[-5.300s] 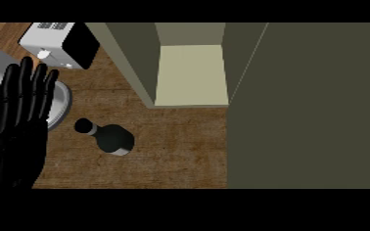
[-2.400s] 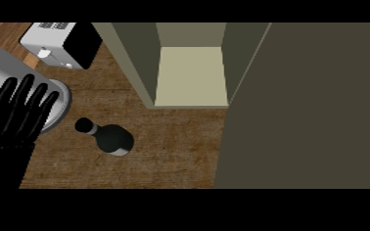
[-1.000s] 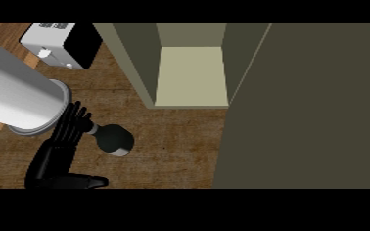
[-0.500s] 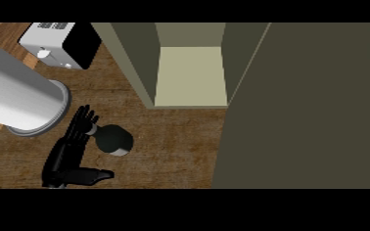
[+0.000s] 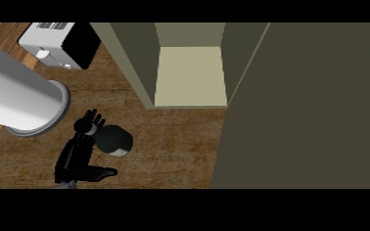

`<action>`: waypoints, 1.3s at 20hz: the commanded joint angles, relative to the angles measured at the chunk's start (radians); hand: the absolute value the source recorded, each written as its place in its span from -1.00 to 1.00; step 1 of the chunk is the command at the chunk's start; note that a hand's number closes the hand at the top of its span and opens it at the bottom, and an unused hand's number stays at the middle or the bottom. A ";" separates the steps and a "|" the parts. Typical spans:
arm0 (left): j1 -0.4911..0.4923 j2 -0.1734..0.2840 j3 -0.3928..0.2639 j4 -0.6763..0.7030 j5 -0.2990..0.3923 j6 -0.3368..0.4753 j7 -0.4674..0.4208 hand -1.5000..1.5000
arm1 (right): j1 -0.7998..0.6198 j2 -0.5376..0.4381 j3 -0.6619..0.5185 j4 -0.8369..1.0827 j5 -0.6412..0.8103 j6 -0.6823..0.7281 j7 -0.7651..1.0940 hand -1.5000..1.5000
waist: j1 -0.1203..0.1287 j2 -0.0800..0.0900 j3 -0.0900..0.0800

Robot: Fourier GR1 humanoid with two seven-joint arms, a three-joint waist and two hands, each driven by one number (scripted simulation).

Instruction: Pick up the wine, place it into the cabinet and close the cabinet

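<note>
The wine bottle [image 5: 117, 141] stands upright on the wooden counter [image 5: 173, 147], seen from above as a dark round body with a pale band. My left hand [image 5: 76, 152] is close against its left side. The fingers [image 5: 90, 123] are nearly straight and reach past the bottle's neck, and the thumb [image 5: 103, 173] sticks out below the bottle; nothing is curled round it. A grey cylinder fills the left edge. The cabinet [image 5: 189, 76] stands open behind the bottle with a pale bare shelf. The right hand does not show.
The cabinet's open door [image 5: 303, 107] is a large dark panel covering the right side of the view. A white and black toaster [image 5: 61, 44] sits at the back left. Bare counter lies between the bottle and the cabinet's front edge.
The left hand swung down from the left edge, fingers up, to the bottle's left side, and in the last second slid slightly right against it. The bottle has not moved.
</note>
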 commanded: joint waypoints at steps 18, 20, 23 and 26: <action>-0.227 0.042 0.007 0.332 -0.028 -0.108 -0.162 1.00 | 0.003 -0.042 -0.100 -0.138 -0.108 -0.026 0.121 -1.00 | -0.001 -0.001 0.001; -0.178 -0.026 -0.060 0.335 -0.115 -0.035 -0.286 1.00 | -0.022 -0.031 -0.070 -0.052 -0.075 -0.028 0.089 -1.00 | 0.002 0.000 0.000; -0.206 -0.005 -0.106 0.287 -0.187 0.025 -0.347 1.00 | 0.003 -0.030 -0.089 -0.091 -0.106 -0.028 0.096 -1.00 | -0.006 -0.002 0.001; -0.180 -0.006 -0.103 0.248 -0.183 0.057 -0.380 1.00 | 0.029 -0.031 -0.077 -0.095 -0.089 -0.017 0.068 -1.00 | 0.005 -0.002 0.001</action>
